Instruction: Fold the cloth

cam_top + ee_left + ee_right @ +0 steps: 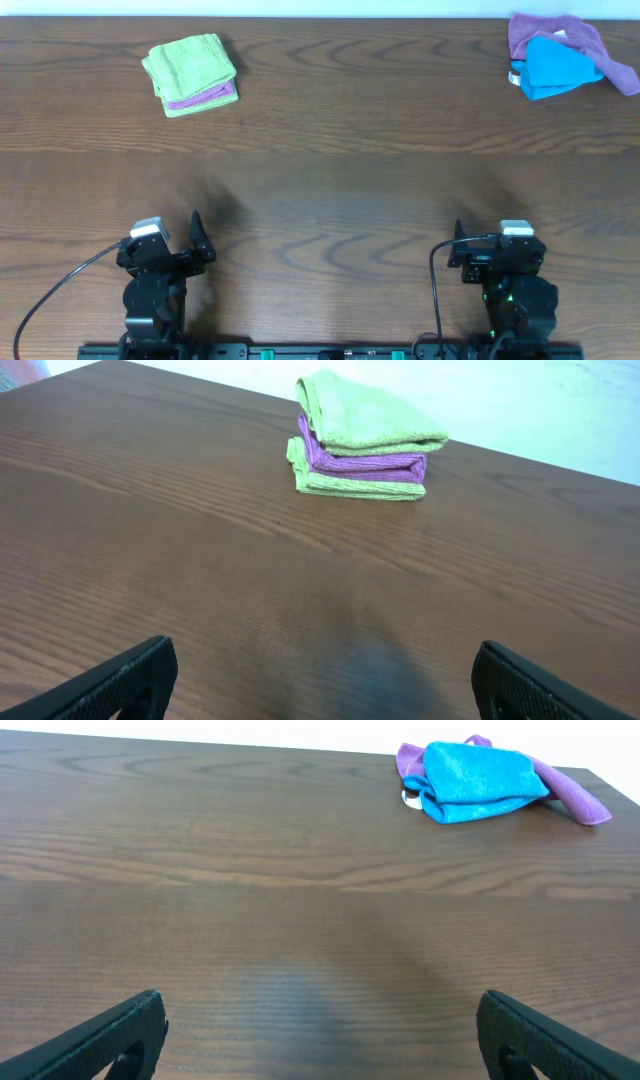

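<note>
The cloth (188, 62) is lime yellow-green and lies folded small at the far left of the table. It tops a stack, over a folded purple cloth (365, 462) and a green one (350, 484). In the left wrist view the cloth (365, 415) lies well ahead of the fingers. My left gripper (186, 245) (325, 682) hovers over the near edge, open, with only bare wood between its fingers. My right gripper (468, 245) (322, 1032) is at the near right, also open and empty. Both are far from the cloth.
A loose heap of a bright blue cloth (555, 68) (480, 780) over a purple cloth (560, 32) (580, 800) lies at the far right corner. The brown wooden table (330, 180) spreads between the arms and both piles. Black cables trail by the arm bases.
</note>
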